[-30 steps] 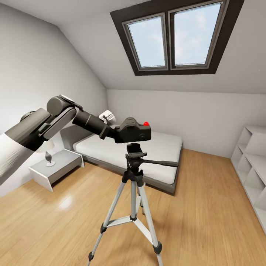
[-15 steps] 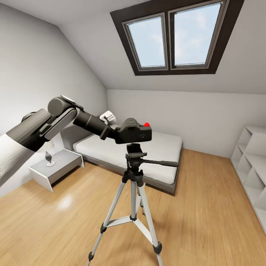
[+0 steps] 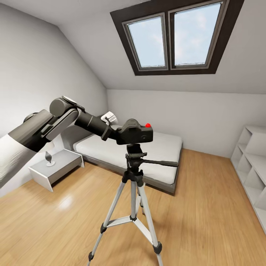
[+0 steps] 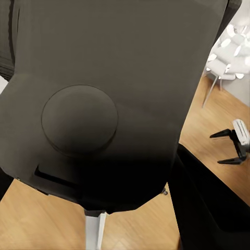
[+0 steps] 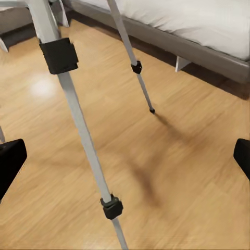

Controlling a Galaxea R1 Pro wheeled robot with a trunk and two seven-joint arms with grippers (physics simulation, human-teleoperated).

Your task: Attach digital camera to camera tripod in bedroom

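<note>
Head view: left arm holds the digital camera (image 3: 136, 133) directly over the camera tripod (image 3: 133, 173) head — touching or just above, hard to tell. Bed (image 3: 162, 151) behind the tripod.

Left wrist: left gripper clamped on the camera; its dark body crowds the lens.

Right wrist: right gripper (image 5: 125, 156) open — fingertips wide apart, tripod legs between.

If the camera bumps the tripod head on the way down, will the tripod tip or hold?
Probably tippy. The tripod is tall with thin silver legs, and any bump from the camera would land at the top, where leverage is greatest. It likely slides too: small black feet on smooth wood floor. The three legs are spread and braced midway, so a light touch may only wobble it.
</note>
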